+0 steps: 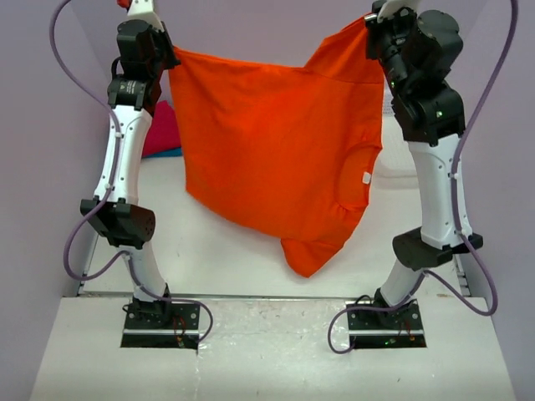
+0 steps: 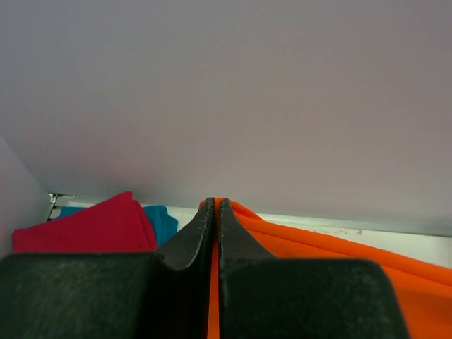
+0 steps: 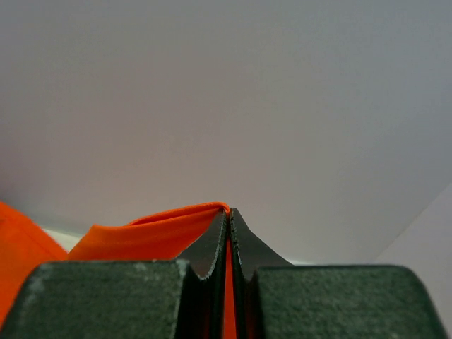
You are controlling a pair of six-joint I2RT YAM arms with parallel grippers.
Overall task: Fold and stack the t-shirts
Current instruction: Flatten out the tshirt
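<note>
The bright orange t-shirt (image 1: 267,142) hangs spread in the air between both arms, its collar low on the right and a sleeve dangling at the bottom. My left gripper (image 1: 171,54) is shut on its upper left corner; the cloth shows between the jaws in the left wrist view (image 2: 244,219). My right gripper (image 1: 369,25) is shut on the upper right corner; orange cloth (image 3: 148,233) shows in the right wrist view. The crimson red t-shirt (image 1: 160,129) and the teal blue t-shirt (image 1: 167,153) lie folded at the far left; the red one (image 2: 92,226) and the teal one (image 2: 164,220) also show in the left wrist view.
The white table (image 1: 217,259) lies under the hanging shirt. Purple walls (image 1: 42,167) close in on both sides and behind. Both arm bases are bolted at the near edge.
</note>
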